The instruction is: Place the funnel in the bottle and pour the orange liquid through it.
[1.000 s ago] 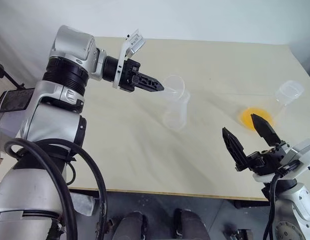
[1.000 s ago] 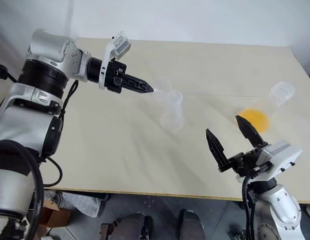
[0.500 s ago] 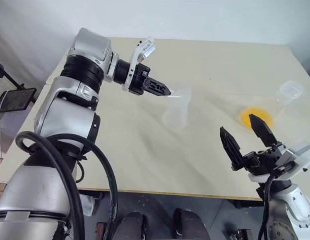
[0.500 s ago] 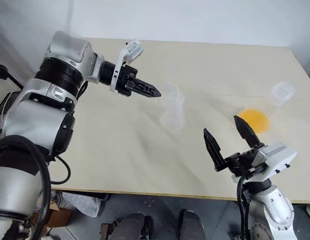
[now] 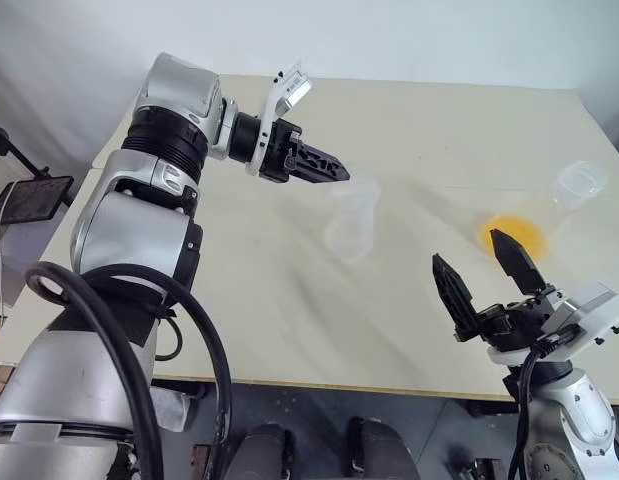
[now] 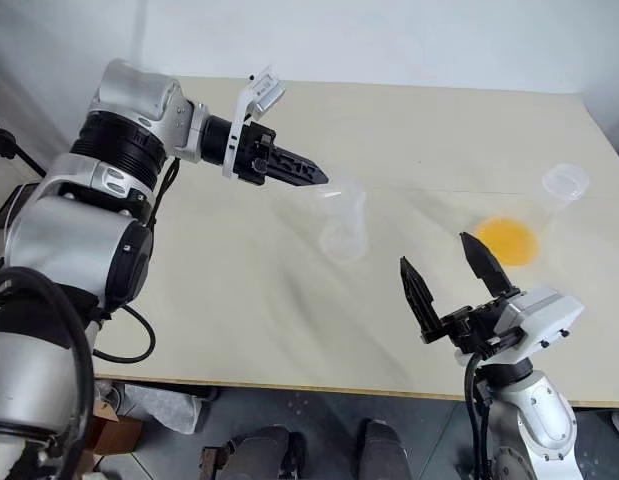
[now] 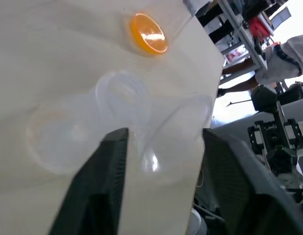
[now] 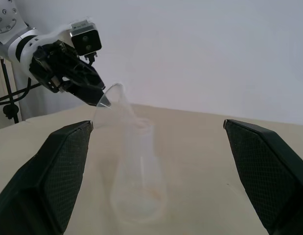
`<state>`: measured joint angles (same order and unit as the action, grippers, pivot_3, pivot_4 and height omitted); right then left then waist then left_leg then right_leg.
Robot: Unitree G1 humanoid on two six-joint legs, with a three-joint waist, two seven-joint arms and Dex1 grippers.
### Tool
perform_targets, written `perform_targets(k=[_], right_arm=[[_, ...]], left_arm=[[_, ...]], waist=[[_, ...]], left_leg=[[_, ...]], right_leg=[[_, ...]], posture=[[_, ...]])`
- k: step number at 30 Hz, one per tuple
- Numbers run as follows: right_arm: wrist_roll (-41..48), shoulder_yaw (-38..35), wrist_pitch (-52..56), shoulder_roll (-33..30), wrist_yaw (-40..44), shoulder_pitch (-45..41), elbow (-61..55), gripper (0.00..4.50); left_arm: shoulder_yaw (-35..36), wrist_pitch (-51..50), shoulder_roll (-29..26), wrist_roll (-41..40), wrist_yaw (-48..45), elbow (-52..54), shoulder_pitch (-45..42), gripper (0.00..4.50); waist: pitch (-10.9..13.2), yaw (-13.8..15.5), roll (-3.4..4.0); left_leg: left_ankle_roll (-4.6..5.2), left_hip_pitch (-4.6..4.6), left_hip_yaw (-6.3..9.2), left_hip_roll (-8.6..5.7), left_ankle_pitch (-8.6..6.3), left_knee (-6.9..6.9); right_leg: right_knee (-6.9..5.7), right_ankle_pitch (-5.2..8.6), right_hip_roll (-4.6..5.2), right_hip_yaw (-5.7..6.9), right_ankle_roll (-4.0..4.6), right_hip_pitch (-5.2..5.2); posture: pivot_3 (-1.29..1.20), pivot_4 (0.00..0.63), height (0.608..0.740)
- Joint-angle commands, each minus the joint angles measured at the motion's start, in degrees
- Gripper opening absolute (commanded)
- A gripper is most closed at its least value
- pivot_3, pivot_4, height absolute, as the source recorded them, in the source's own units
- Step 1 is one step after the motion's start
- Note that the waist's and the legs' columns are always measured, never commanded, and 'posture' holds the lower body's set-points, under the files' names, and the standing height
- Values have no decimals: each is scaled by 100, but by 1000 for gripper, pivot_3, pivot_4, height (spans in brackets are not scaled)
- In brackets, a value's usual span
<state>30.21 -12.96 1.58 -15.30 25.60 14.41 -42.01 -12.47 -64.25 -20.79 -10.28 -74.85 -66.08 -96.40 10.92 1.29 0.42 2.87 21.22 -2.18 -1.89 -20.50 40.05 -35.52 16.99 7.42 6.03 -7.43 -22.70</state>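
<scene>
CHANGE: left hand (image 5: 341, 171), pinched on the tiny clear plastic funnel (image 8: 113, 100) a second ago, now has fingers apart | FUNNEL: sits tilted in the slim clear conical bottle (image 5: 351, 222) on the beige desk (image 5: 289, 300) | RIGHT: right hand (image 5: 479, 268) spread wide, empty | NEXT: likely fetch orange liquid (image 5: 511, 233) in the wide clear flask (image 5: 574, 190).

On the pale surface (image 6: 239, 300) a clear bottle (image 6: 343, 232) stands upright near the middle. The left gripper (image 6: 314, 178) reaches in from ten o'clock, its tips just beside the bottle's mouth, where a faint clear funnel (image 6: 337, 192) sits tilted. At three o'clock of the bottle, well apart, a wider flask (image 6: 549, 205) holds orange liquid (image 6: 506, 240). The right gripper (image 6: 447, 278) hovers at five o'clock with its black fingers (image 6: 417, 296) spread wide.
</scene>
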Motion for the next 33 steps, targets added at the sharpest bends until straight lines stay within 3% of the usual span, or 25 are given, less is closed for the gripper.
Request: perform_targets(k=[1, 4, 12, 17, 22, 29, 33], right_arm=[[-5, 0, -100, -25, -34, -30, -46, 4500], [-8, 17, -91, -37, -28, -53, -32, 4500], [-6, 4, -98, -58, -24, -34, -17, 4500], [-4, -18, -101, -67, -28, 4, -57, 4500], [15, -132, -16, -434, 233, 65, -50, 4500], [575, -283, 427, -1376, 965, -111, 132, 4500], [747, -276, 631, -1981, 1563, -124, 122, 4500]], left_arm=[[274, 178, -8, -3, 168, 48, -177, 3723], [367, 477, -12, 55, 328, 88, -78, 4448], [745, 1171, 52, 6, 597, 127, 194, 4448], [1031, 1985, -197, -26, 473, 338, 502, 4448], [1603, 3229, -711, -328, 250, 1019, 1596, 4448], [1982, 5454, -1667, -701, -1094, 3187, 4403, 4448], [2464, 5251, -2120, -1100, -1053, 4011, 5692, 4448]], waist=[[0, -4, 0], [0, -1, 0], [0, 3, 0], [-1, -4, 1], [-4, -100, 6], [-4, -141, 5], [-3, -91, 3]], left_leg=[[0, 0, 0, 0, 0, 0], [0, -1, 0, 0, 0, 1], [0, -1, 0, 0, 0, 1], [0, -2, -1, -1, 0, 1], [0, -12, -6, 3, 0, -2], [0, -4, 2, 3, 0, 2], [2, -4, 9, 2, -1, 7]], right_leg=[[0, 0, 0, 0, 0, 0], [-2, 0, 0, 0, 0, 0], [-4, 0, 0, 1, 0, 0], [-6, 0, 0, 1, 0, -1], [-15, 0, -1, -3, 1, -5], [-16, 1, 5, 2, 3, -7], [-13, 1, 12, -1, 3, 1]], posture=[[0, 150, 740], [0, 150, 740], [0, 150, 740], [0, 150, 740], [0, 150, 740], [0, 150, 740], [0, 150, 740]])
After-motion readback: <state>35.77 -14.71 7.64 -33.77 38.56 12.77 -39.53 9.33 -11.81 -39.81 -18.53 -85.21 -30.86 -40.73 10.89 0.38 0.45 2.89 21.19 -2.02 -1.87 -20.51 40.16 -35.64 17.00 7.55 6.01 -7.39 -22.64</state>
